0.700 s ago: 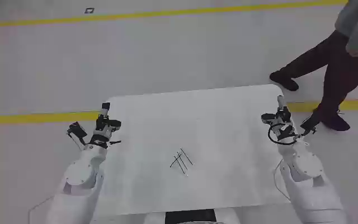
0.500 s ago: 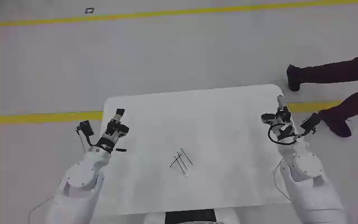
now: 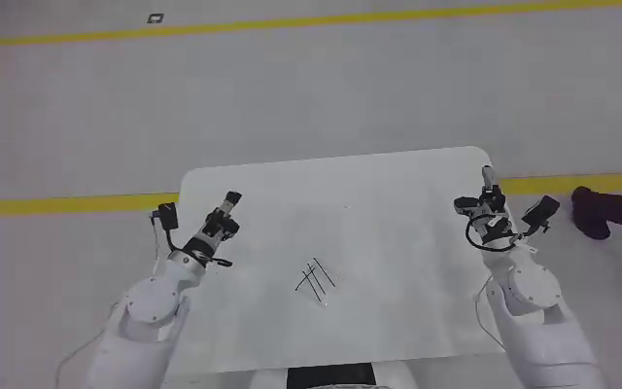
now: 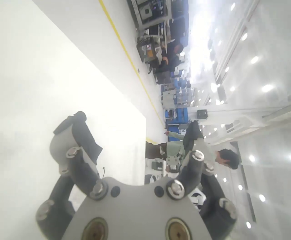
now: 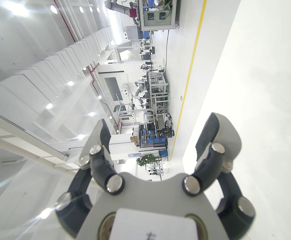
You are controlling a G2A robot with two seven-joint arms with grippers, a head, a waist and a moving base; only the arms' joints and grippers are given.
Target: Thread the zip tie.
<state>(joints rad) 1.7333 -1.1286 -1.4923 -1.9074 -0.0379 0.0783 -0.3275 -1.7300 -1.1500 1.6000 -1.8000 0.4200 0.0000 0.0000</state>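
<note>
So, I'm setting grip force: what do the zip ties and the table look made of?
The zip ties are thin, dark, straight strips lying flat, most likely plastic; they are too small to judge the finish. The table has a smooth, even white top with rounded corners, perhaps laminate or painted board; no grain or seams show.

Bright ceiling lamps light the scene, the white table glares, and wrist views curve at edges.

left hand | swung in from the bench edge, now over it | nearer the zip ties
</note>
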